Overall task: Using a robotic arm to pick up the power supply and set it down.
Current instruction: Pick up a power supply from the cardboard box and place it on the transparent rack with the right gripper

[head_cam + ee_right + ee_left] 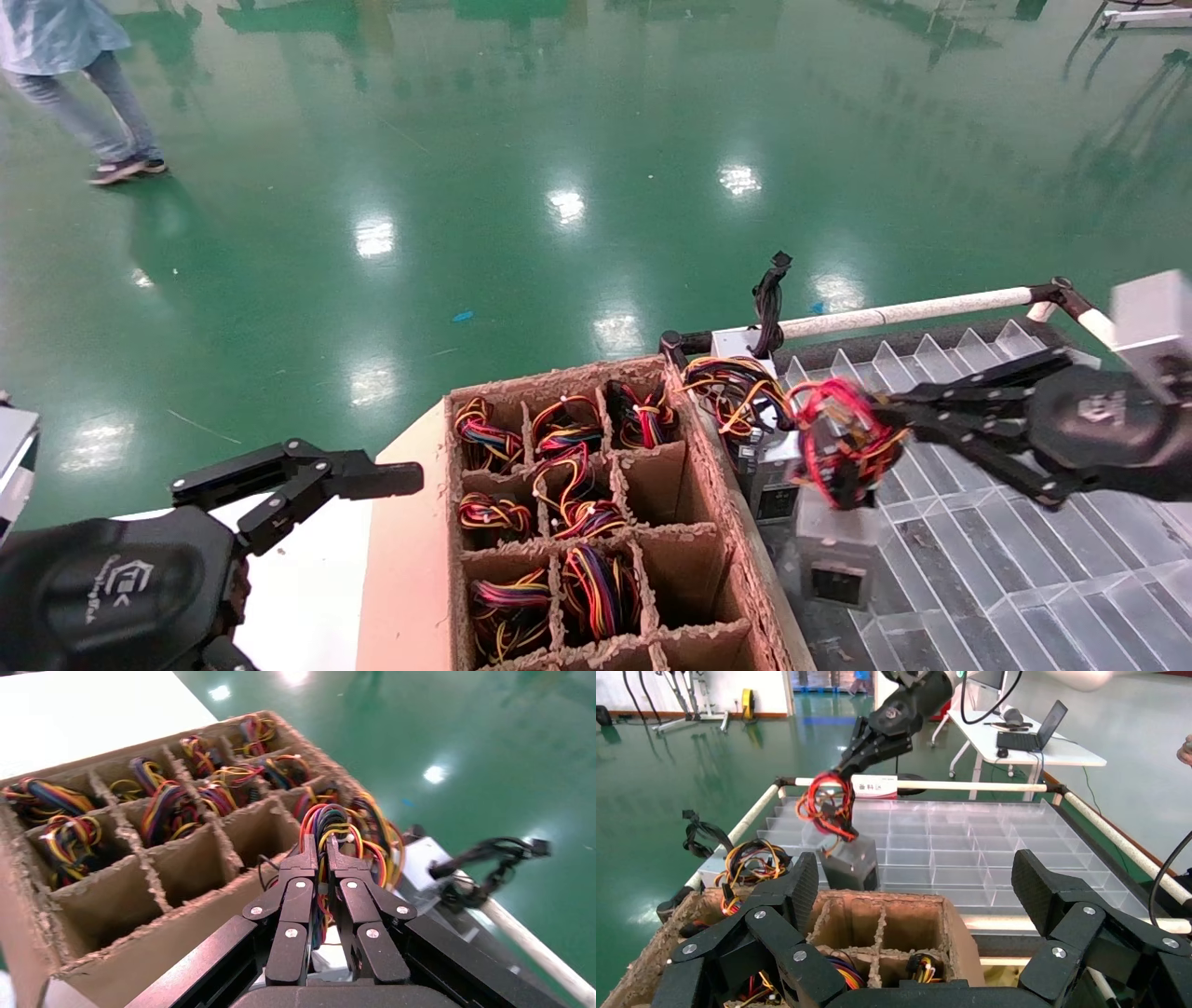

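Closest to the robot, the left gripper (372,480) sits low at the near left, beside the cardboard box (410,578). Its fingers are spread wide apart and hold nothing.

The cardboard box is split into little rooms. Most rooms hold coiled wire bundles (596,582) in many colors.

Just past the right wall of the box, the power supply (835,550) hangs above the clear plastic tray (1024,578). It is a small grey metal block. Its long side runs up and down. The face with the black socket (835,584) looks toward the robot. Its red wire bundle (843,438) sits on top.

The right gripper (880,415), the robotic arm, reaches in from the right. Its fingers are pinched together on the red wires, and the grey block hangs below them.

Behind it, against the box's far right corner, sits another grey unit (759,466) with yellow, orange and black wires and a black cable (769,303) sticking up. A white rail (913,310) runs along the tray's far edge. Beyond is shiny green floor (559,140).
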